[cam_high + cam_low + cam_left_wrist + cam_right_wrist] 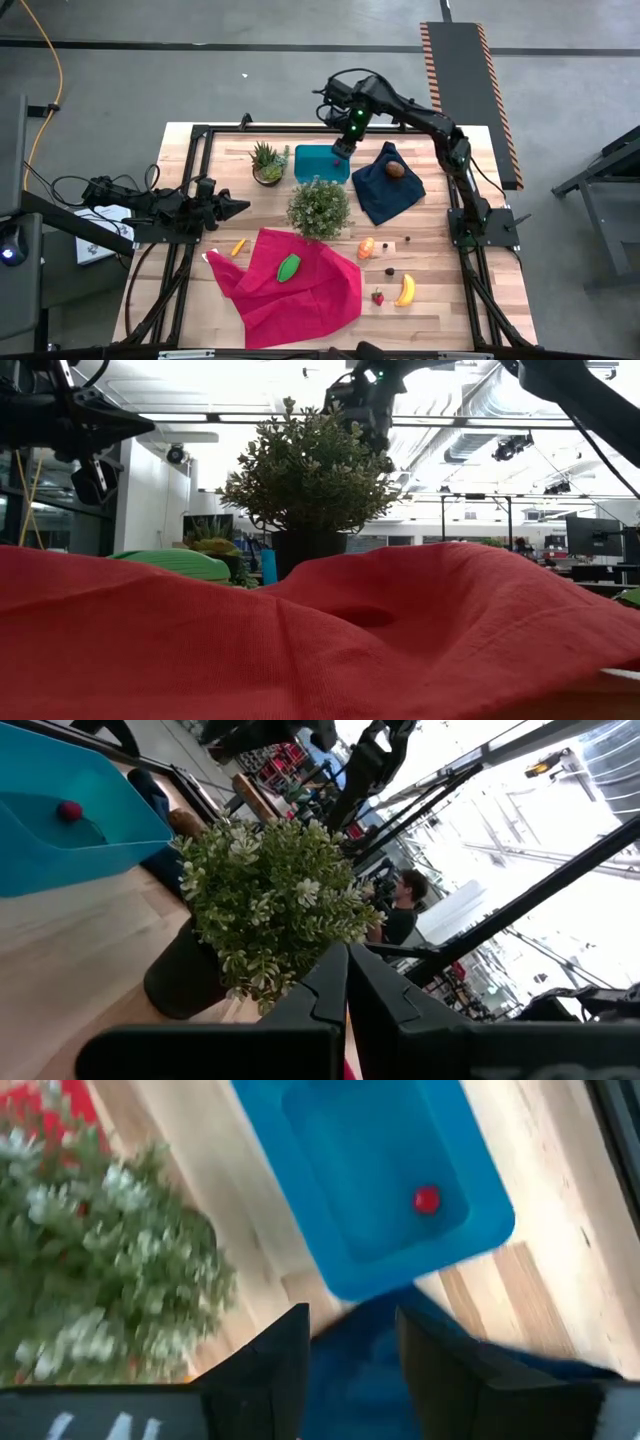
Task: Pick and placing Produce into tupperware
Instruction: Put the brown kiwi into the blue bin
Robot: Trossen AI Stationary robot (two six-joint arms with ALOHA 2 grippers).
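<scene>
Right gripper (343, 150) up over the blue tub (321, 163) near the far edge of the table (455, 310) — fingers (262, 1365) apart, nothing between them. One small red ball (427, 1200) inside the tub, and nothing else to see in there. Probably a good spot for letting a piece fall straight in.

Left gripper (238, 208) by the left edge, fingers (322, 990) pressed shut on nothing. Just waiting, out of the way.

Lots left to pick:
- brown oval (396, 169) on the navy cloth (390, 190), just right of the tub
- green piece (289, 267) on the red cloth (300, 290), toward the near edge
- orange piece (367, 247) between the two cloths, a tiny dark bit (408, 240) close by
- little orange stick (238, 246) by the red cloth's left corner
- strawberry (378, 296) and banana (405, 290) toward the near right corner, another dark bit (390, 271) above them

Bushy plant (319, 208) right in front of the tub, spiky plant (267, 162) on its left — not for packing, only things to reach around. Brown oval closest to the open gripper, so maybe the easy next one.
</scene>
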